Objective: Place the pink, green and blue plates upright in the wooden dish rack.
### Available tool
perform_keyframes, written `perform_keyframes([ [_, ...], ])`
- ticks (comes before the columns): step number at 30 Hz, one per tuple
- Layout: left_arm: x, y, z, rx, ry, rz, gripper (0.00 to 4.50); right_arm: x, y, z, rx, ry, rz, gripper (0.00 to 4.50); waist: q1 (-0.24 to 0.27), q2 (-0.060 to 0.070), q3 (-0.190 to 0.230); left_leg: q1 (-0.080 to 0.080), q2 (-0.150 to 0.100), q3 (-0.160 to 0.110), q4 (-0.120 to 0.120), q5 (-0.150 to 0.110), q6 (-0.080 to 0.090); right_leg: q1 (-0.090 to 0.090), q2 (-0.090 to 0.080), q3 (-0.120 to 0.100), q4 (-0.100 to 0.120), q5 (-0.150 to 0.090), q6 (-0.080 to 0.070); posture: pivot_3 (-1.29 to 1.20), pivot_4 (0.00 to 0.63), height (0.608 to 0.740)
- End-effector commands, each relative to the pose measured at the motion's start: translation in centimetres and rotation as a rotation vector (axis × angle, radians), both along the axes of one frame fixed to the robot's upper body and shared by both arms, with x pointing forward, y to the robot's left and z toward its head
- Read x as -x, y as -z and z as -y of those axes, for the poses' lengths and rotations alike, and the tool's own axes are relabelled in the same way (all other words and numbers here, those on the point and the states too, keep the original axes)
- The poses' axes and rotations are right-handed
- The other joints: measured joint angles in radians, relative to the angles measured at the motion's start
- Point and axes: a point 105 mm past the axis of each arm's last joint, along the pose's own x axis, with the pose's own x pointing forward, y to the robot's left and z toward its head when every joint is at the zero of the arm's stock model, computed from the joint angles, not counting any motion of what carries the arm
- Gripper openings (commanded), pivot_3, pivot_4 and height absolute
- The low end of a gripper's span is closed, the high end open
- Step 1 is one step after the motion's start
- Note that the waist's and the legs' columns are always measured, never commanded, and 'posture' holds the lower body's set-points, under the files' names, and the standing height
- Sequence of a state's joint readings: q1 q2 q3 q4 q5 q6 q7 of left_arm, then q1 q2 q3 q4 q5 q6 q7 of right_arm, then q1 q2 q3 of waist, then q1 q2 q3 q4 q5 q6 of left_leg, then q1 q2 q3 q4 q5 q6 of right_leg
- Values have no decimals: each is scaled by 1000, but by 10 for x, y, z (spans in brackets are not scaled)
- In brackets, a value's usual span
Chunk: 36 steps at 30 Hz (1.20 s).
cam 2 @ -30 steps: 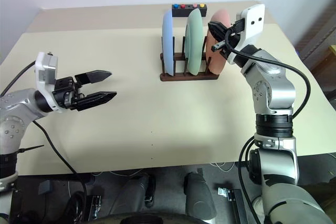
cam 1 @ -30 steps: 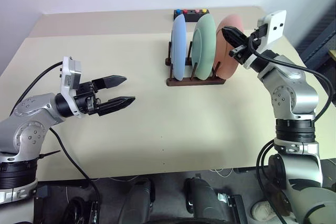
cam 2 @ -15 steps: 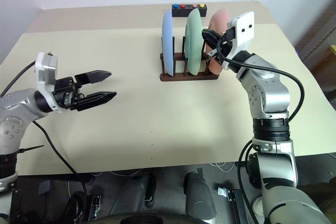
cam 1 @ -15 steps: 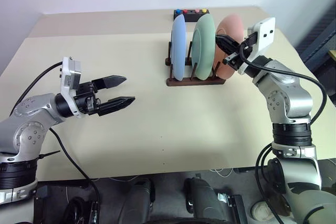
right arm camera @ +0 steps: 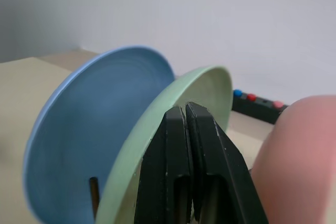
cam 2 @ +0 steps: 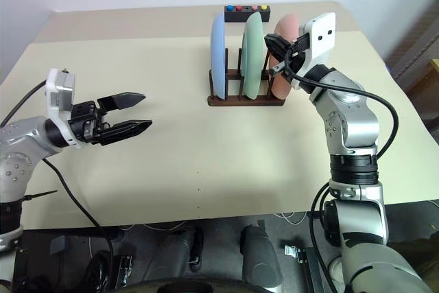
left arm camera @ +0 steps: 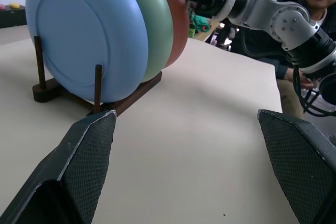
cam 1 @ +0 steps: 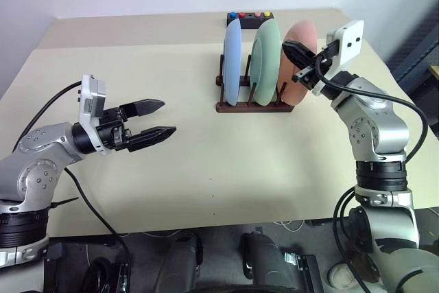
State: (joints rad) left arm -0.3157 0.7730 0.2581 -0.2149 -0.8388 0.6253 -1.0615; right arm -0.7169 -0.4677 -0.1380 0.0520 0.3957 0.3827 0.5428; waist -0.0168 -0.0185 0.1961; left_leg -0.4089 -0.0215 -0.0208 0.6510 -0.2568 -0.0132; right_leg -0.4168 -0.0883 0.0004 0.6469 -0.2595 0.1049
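The blue plate [cam 1: 233,61], green plate [cam 1: 264,61] and pink plate [cam 1: 296,63] all stand upright in the wooden dish rack [cam 1: 252,106] near the table's [cam 1: 171,190] far edge. The right gripper [cam 1: 296,53], fingers pressed together and empty, hovers at the pink plate's upper rim. The left gripper [cam 1: 161,117] waits wide open, well apart.

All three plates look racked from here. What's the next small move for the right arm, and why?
Probably draw the right gripper straight back, away from the pink plate. The blue plate, green plate and pink plate all stand upright in the wooden dish rack. The right jaws are shut on nothing, close beside the pink plate's upper rim, so a sideways swing could tip it.
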Motion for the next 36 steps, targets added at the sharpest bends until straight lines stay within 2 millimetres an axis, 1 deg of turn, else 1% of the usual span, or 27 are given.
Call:
perform_keyframes([
  [1, 3, -10, -3, -7, -6, 45, 4451, 1, -26, 11, -52, 34, 91, 288, 0, 0, 0, 0, 0, 0, 0, 0, 0, 0, 0, 0, 0, 0, 0, 0, 150, 740],
  [2, 3, -10, -3, -7, -7, 45, 4451, 2, -31, 13, -85, 23, 102, 587, 0, 0, 0, 0, 0, 0, 0, 0, 0, 0, 0, 0, 0, 0, 0, 0, 150, 740],
  [3, 3, -10, -3, -8, -7, 47, 4451, 8, -47, 15, -146, 1, 160, 837, 0, 0, 0, 0, 0, 0, 0, 0, 0, 0, 0, 0, 0, 0, 0, 0, 150, 740],
  [5, 2, -10, -3, -8, -9, 48, 4451, 18, -69, 18, -246, -49, 228, 1782, -1, 0, 0, 0, 0, 0, 0, 0, 0, 0, 0, 0, 0, 0, 0, 0, 150, 740],
  [6, 2, -10, -3, -8, -9, 49, 4451, 22, -75, 19, -270, -69, 249, 2294, -1, 0, 0, 0, 0, 0, 0, 0, 0, 0, 0, 0, 0, 0, 0, 0, 150, 740],
  [10, 2, -11, -2, -9, -11, 54, 4451, 33, -85, 23, -352, -150, 266, 4293, 0, 0, 0, 0, 0, 0, 0, 0, 0, 0, 0, 0, 0, 0, 0, 0, 150, 740],
  [11, 1, -11, -3, -10, -12, 56, 4451, 39, -88, 23, -382, -209, 258, 4465, 1, 0, 0, 0, 0, 0, 0, 0, 0, 0, 0, 0, 0, 0, 0, 0, 150, 740],
  [14, 0, -11, -3, -11, -19, 64, 4451, 57, -88, 22, -388, -352, 226, 4465, 3, 0, 0, 0, 0, 0, 0, 0, 0, 0, 0, 0, 0, 0, 0, 0, 150, 740],
  [15, -1, -11, -4, -11, -20, 64, 4451, 62, -85, 20, -374, -399, 193, 4465, 4, 0, 0, 0, 0, 0, 0, 0, 0, 0, 0, 0, 0, 0, 0, 0, 150, 740],
  [18, -2, -11, -5, -12, -23, 65, 4451, 78, -68, 15, -258, -497, 108, 4465, 6, 0, 0, 0, 0, 0, 0, 0, 0, 1, -1, 0, -1, 0, 0, 0, 150, 740],
  [20, -3, -11, -6, -18, -23, 67, 4451, 90, -47, 9, -177, -581, -8, 4465, 5, 0, 0, 0, 0, 0, 0, 0, 0, 1, 0, 0, -1, 0, 0, 0, 150, 740],
  [22, -5, -12, -7, -27, -27, 80, 4451, 101, -15, 6, -10, -600, -102, 4465, 5, 0, 0, 0, 0, 0, 0, 0, 0, 1, 0, 0, -1, 0, 0, 0, 150, 740],
  [24, -11, -13, -10, -42, -53, 116, 4451, 108, 13, 7, 119, -604, -151, 4465, 5, -1, 0, 0, 0, -1, 0, 0, 1, 2, 0, 0, -1, 0, 0, 0, 150, 740],
  [25, -15, -13, -12, -50, -73, 138, 4451, 109, 21, 9, 155, -589, -143, 4465, 3, -1, 0, 1, 0, -1, 1, 0, 1, 2, 0, -1, -1, 0, 0, 0, 150, 740],
  [28, -19, -14, -16, -61, -106, 171, 4451, 111, 32, 11, 179, -588, -153, 4465, -2, 0, 0, 1, 0, 1, 2, 0, 1, 2, 0, 0, -1, 0, 0, 0, 150, 740],
  [31, -16, -11, -17, -72, -117, 177, 4451, 113, 41, 9, 178, -587, -151, 4465, 3, -1, 0, 1, 1, 0, 2, 0, 1, 3, 0, 0, 0, 0, 0, 0, 150, 740],
  [34, -8, -3, -19, -83, -112, 143, 4451, 117, 51, 9, 198, -576, -156, 4465, 5, -1, 0, 1, 1, -1, 2, 0, 1, 3, 0, 0, -1, 0, 0, 0, 150, 740],
  [36, -6, -3, -20, -92, -109, 130, 4451, 121, 54, 10, 203, -571, -167, 4465, 6, -1, 0, 1, 1, -1, 2, -1, 1, 4, 0, 0, -1, 0, 0, 0, 150, 740],
])
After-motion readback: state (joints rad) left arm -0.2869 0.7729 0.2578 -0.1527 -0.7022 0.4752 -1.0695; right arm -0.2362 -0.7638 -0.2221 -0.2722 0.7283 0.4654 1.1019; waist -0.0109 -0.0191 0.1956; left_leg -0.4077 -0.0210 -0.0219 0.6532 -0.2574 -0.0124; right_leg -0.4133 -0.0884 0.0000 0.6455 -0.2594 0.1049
